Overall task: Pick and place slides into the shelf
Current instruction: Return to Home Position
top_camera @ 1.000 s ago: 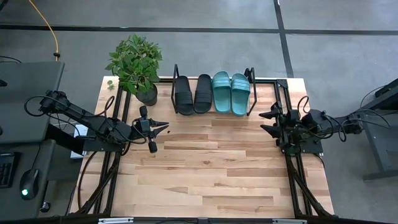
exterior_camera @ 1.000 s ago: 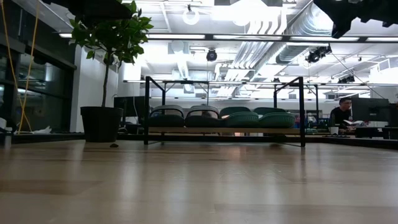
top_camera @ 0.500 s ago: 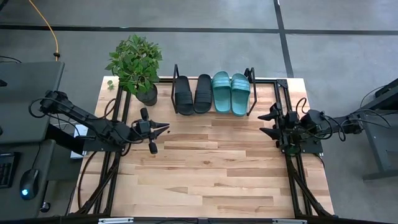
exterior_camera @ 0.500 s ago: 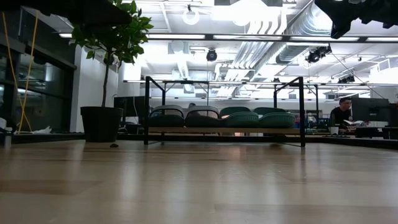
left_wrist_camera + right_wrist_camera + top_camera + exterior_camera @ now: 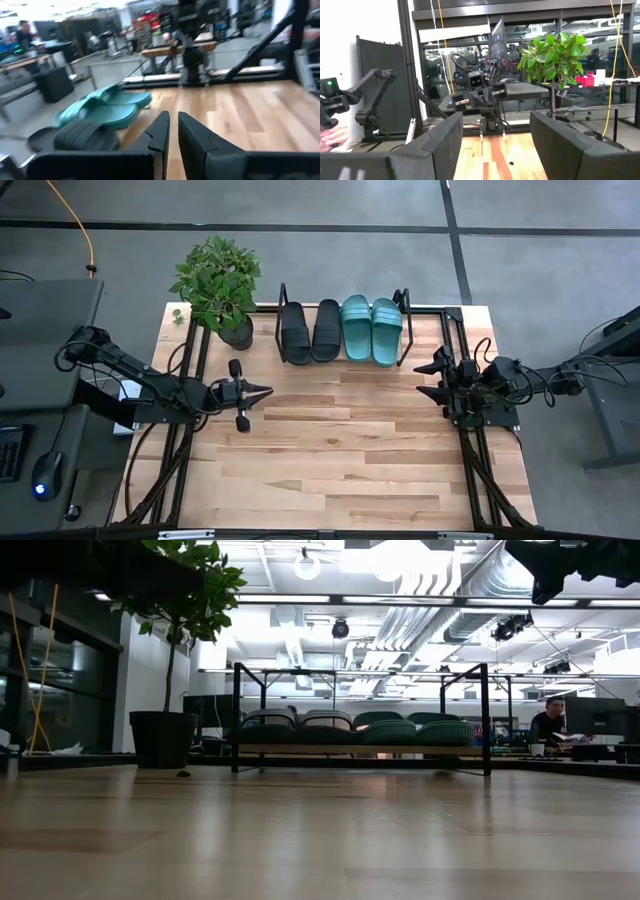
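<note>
On shelf (image 5: 404, 330): four slides (image 5: 340, 330) in a row, black pair beside teal pair | left gripper (image 5: 262, 391) nearly closed, empty | right gripper (image 5: 432, 377) part open, empty | best retracted outward, clear of shelf frames and plant (image 5: 218, 280).

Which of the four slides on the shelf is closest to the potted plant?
The black slide at the left end of the shelf, right beside the plant. The other black slide and both teal slides sit farther right.
</note>
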Tool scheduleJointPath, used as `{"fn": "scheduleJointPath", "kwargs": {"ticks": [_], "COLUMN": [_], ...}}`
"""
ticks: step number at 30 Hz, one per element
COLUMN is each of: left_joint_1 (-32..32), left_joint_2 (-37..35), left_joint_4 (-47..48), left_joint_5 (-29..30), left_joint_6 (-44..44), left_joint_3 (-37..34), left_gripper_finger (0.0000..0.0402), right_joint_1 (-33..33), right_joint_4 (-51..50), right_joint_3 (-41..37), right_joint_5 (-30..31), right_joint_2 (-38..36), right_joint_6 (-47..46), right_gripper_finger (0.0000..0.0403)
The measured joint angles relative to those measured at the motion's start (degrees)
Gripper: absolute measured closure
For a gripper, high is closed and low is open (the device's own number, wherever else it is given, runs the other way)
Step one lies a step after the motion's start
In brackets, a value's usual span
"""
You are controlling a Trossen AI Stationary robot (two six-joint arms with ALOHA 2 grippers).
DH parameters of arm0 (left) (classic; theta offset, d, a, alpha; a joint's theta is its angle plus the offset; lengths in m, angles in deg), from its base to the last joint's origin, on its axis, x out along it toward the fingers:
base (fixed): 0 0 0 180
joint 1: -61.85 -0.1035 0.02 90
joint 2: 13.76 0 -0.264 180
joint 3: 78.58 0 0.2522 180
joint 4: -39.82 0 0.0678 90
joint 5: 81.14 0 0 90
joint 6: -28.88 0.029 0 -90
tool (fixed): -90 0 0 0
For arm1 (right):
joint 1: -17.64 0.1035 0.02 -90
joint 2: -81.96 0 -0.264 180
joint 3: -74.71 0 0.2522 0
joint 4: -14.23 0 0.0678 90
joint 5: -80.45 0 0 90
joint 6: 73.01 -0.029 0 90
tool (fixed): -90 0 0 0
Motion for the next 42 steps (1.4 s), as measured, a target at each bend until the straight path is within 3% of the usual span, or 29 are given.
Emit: {"fn": "scheduleJointPath", "kwargs": {"ticks": [12, 23, 42], "left_joint_1": [-13.5, -16.3, -16.2], "left_joint_2": [-0.4, -3.7, -25.8], "left_joint_4": [-1.6, 5.2, 13.8], "left_joint_5": [-16.4, -14.6, -15.0], "left_joint_6": [-3.9, -3.8, -4.1], "left_joint_3": [-3.3, -3.4, -10.2], "left_gripper_finger": [0.0373, 0.0373, 0.0373], "right_joint_1": [0.0, 0.0, 0.0], "right_joint_4": [0.1, -0.3, -0.6], "right_joint_3": [0.0, 0.0, 0.0], "right_joint_5": [1.0, 1.0, 0.4], "right_joint_2": [0.0, 0.0, 0.0], "right_joint_6": [0.3, 0.0, 0.3], "right_gripper_finger": [0.0180, 0.0180, 0.0180]}}
